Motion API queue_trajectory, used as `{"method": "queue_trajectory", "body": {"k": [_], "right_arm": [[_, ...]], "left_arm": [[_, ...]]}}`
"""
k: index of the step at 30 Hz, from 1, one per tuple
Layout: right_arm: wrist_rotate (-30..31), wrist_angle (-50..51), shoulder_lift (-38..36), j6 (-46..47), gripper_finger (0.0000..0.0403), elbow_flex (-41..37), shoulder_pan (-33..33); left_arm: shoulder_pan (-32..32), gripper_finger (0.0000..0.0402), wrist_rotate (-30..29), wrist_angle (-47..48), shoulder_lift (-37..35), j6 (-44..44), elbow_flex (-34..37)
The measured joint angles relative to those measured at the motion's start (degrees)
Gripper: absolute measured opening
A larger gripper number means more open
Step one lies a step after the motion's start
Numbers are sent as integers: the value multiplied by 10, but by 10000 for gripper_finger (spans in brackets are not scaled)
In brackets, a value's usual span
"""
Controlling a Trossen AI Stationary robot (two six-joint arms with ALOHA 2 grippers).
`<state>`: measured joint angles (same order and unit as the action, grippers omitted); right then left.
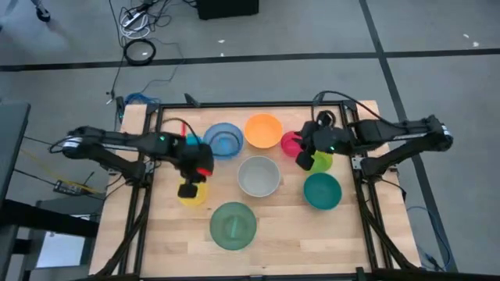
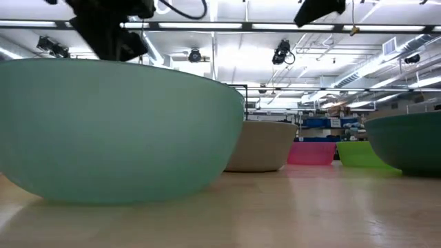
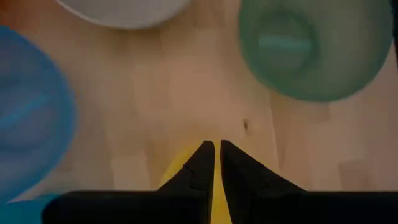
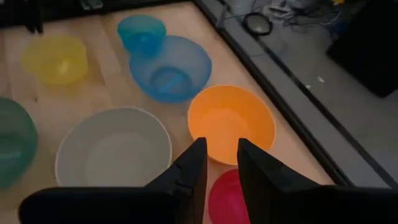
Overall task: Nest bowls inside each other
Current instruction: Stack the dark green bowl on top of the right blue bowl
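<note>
**Two Arms Set to Lift Small Bowls as Nesting Job Gets Under Way**

On a wooden table (image 1: 273, 226), two dark arms work among plastic bowls that all sit apart, none yet nested. The left gripper (image 1: 190, 186) hangs over the yellow bowl (image 1: 193, 195) near the table's left edge; its wrist camera shows the fingers (image 3: 198, 167) nearly together, well above that bowl, pinching nothing. The right gripper (image 1: 305, 156) hovers toward the back right, between the pink bowl (image 1: 291, 143) and the lime bowl (image 1: 321, 161); its fingers (image 4: 191, 165) stand a narrow gap apart above the pink rim, not visibly gripping anything.

The blue bowl (image 1: 224, 140) and orange bowl (image 1: 263, 130) sit along the back edge, a small cyan bowl (image 4: 141, 31) beside the blue one. The grey-white bowl (image 1: 258, 176) holds the middle, the pale green bowl (image 1: 233, 224) the front edge, the teal bowl (image 1: 322, 190) the right side.

Every bowl stands upright, mouth up; being round, none has a long axis, so approach direction matters little.

Done well, this step likely means pinching one wall squarely, lifting straight up and keeping the bowl level, then centring it over a larger one before letting go. A rim pinch lets a bowl tilt, so slow travel seems wise.
</note>
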<state>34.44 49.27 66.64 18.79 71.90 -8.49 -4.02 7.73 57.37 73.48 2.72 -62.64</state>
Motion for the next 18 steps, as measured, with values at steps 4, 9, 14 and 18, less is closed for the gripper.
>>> {"method": "queue_trajectory", "body": {"k": [4,9,14,18], "right_arm": [[62,38,-18,67,77,0,-62],[94,110,-21,170,77,0,-121],[80,178,-6,247,93,0,-151],[73,202,14,277,112,0,-171]], "left_arm": [[-44,37,17,-34,34,0,1],[-81,37,-10,-102,60,-39,1],[-97,37,-109,-111,88,-108,1],[-119,37,-120,-135,105,-92,1]]}}
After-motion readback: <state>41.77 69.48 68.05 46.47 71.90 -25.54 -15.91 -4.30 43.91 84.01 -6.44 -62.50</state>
